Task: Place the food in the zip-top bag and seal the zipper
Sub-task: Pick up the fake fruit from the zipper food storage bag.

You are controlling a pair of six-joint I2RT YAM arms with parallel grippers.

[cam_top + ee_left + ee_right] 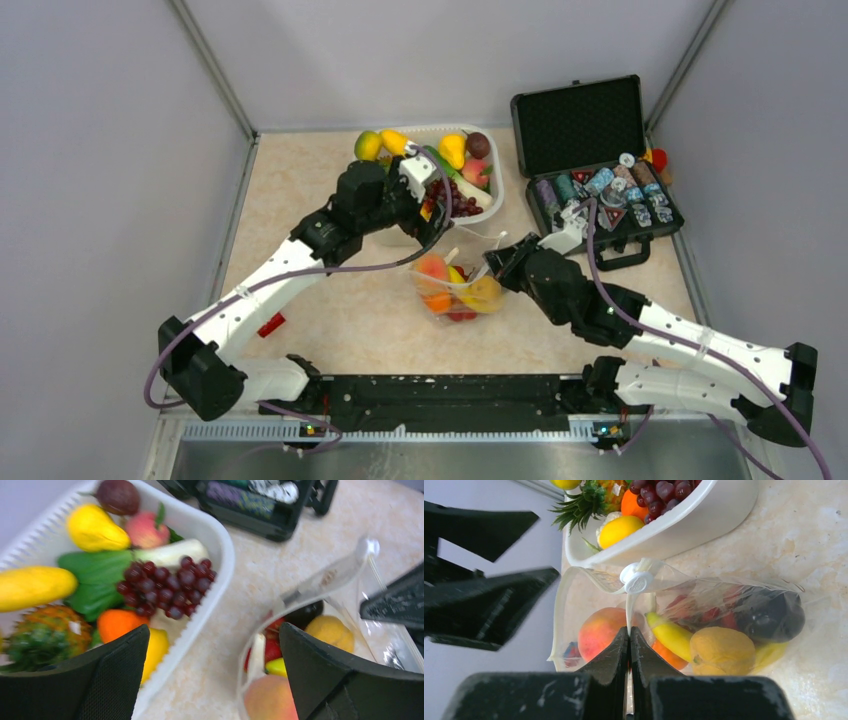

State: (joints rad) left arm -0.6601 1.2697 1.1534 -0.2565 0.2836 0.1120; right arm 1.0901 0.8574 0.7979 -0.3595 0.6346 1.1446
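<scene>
The zip-top bag point(458, 288) lies mid-table with its mouth open. Inside it are a peach point(600, 630), a banana point(672, 636), a yellow fruit point(723, 650), an orange point(668, 658), red strawberries point(705, 614) and a dark purple fruit point(774, 616). My right gripper point(629, 632) is shut on the whitish zipper strip point(629, 611), just below its round white slider point(636, 581). My left gripper point(214, 630) is open and empty, hovering between the tub and the bag's mouth point(320, 582). Dark purple grapes point(167, 582) lie in the tub.
The white tub point(494, 196) at the back holds several more toy fruits and vegetables. An open black case point(585, 125) of blue-grey chips stands at the back right. A small red piece point(270, 325) lies near the left arm. Grey walls close both sides.
</scene>
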